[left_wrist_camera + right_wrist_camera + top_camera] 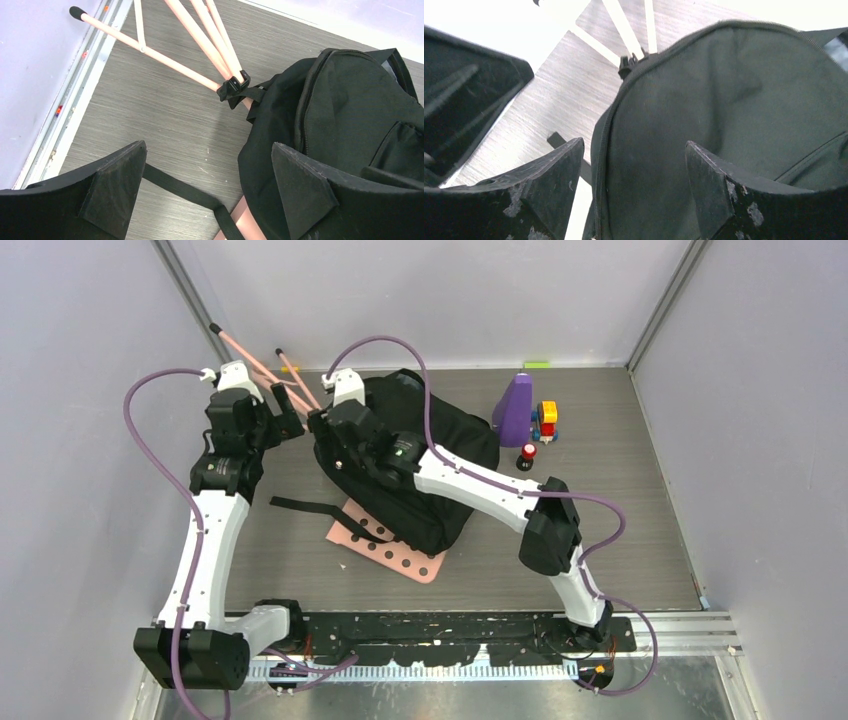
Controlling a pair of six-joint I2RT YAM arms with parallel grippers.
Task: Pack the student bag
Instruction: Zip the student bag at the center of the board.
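Here the backpack lies mid-way across the grey worktop, its near corner on a pink perforated board. The left pincer stands spread and empty over bare worktop just beside the backpack's left edge, near pink rods that meet at a black clip. The right pincer is spread above the backpack's zipped rim; whether it touches the fabric cannot be told.

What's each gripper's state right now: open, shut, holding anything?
left gripper: open, holding nothing.
right gripper: open, fingers either side of the student bag edge, not clamped on it.
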